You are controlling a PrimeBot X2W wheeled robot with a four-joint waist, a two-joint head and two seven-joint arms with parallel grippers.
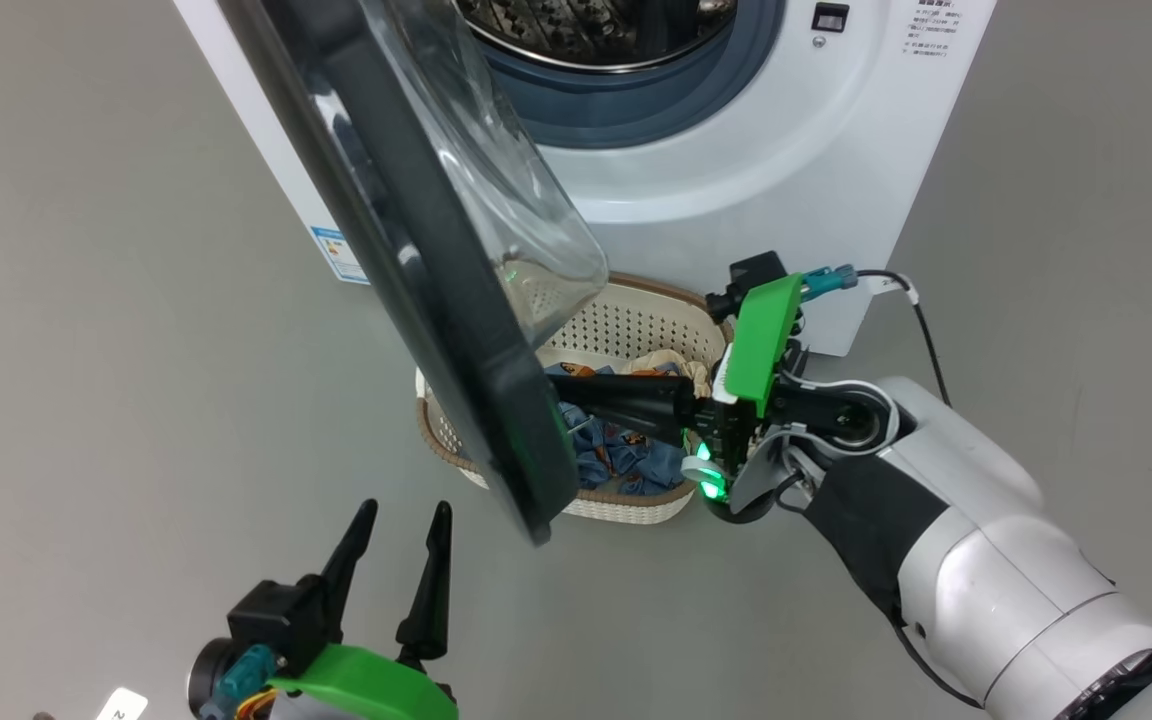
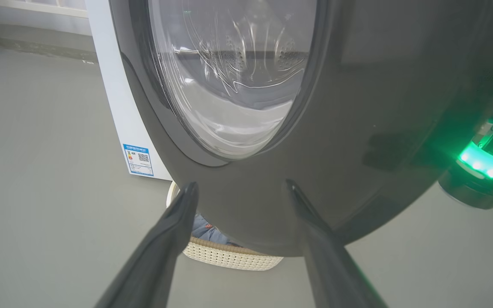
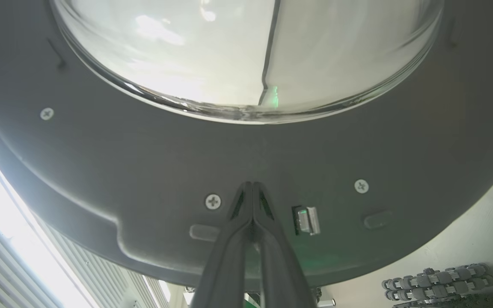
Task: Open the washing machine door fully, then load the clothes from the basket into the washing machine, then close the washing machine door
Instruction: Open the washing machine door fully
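Washing machine door (image 1: 466, 370) standing part-open off washing machine (image 1: 736, 180), overhanging basket (image 1: 636, 320) of clothes (image 1: 626, 455) sitting on floor (image 1: 86, 350). Right hand (image 3: 251, 186) pointing fingers pressed together, tips meeting door's inner rim beside latch (image 3: 307, 220). Left hand (image 1: 404, 507) hovering fingers apart, near door's outer lower rim, holding nothing.
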